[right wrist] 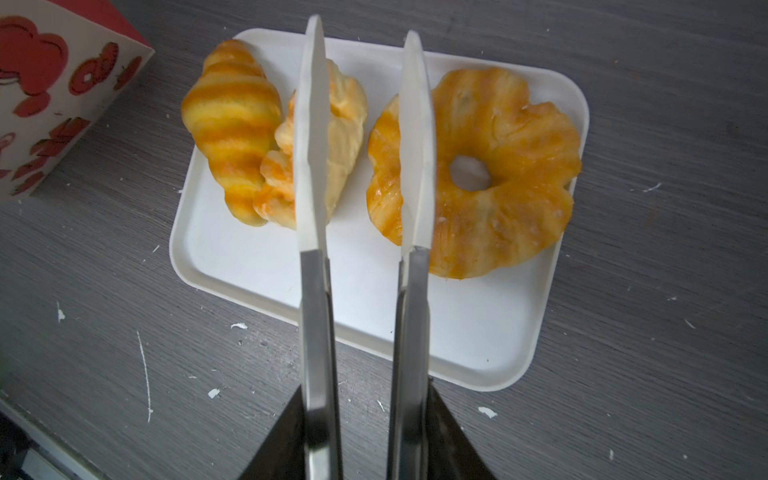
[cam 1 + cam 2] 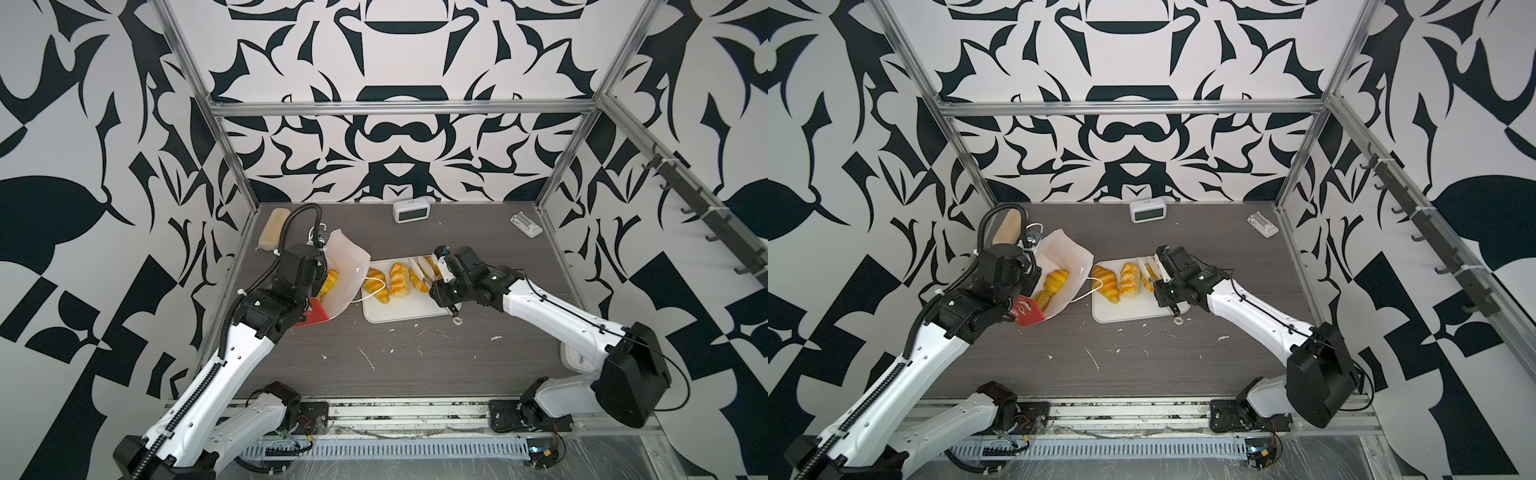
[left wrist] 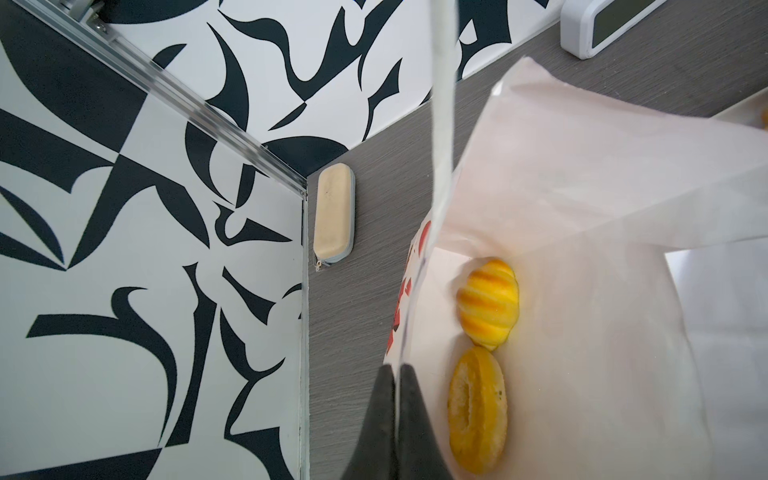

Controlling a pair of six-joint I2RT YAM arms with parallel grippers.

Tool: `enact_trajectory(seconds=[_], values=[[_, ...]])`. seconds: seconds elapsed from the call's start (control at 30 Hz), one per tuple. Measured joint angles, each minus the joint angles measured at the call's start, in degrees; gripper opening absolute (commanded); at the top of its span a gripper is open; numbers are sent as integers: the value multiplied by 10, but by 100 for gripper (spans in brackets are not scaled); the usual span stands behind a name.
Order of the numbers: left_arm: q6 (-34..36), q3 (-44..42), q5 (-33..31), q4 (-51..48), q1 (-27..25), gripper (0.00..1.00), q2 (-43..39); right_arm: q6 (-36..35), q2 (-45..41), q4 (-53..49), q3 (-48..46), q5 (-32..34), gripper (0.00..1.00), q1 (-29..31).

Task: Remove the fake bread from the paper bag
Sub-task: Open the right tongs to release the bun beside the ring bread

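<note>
You'll find two of the fake bread pieces inside the paper bag (image 2: 1067, 253): a striped croissant roll (image 3: 488, 305) and, just beside it, the small bagel ring (image 3: 478, 409), both lying on the bag's white inner wall. The bag is tipped over on the table (image 1: 623, 332), its open mouth towards the tray (image 1: 249, 257). One white cord handle (image 2: 1090, 291) loops across to the tray's edge.

Your left gripper (image 3: 397, 368) is pressed together on the rim of the bag's wall, pinching the paper between its dark fingers.

The white tray next to the bag carries three more pieces: a striped croissant (image 1: 232, 129), the paler braided roll (image 1: 345, 137) touching it, and the large ring (image 1: 498, 232) lying apart from both.

Your right gripper (image 1: 365, 415) clasps a pair of tongs (image 1: 316, 291) by their metal arms. The white tips stand spread above the tray, with nothing between them (they hang over the gap between braided roll and ring).

Further out, a tan zippered case (image 3: 334, 216) lies in the table's corner, and a small white clock (image 2: 409, 211) stands at the back wall
</note>
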Motion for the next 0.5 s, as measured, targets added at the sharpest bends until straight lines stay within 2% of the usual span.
enact_trajectory(seconds=[0.3, 0.5], values=[[-9, 0, 16, 6, 0, 0, 5, 14, -5, 9, -17, -39, 37, 0], [-12, 0, 21, 9, 1, 0, 8, 17, 39, 19, -21, -58, 37, 3]])
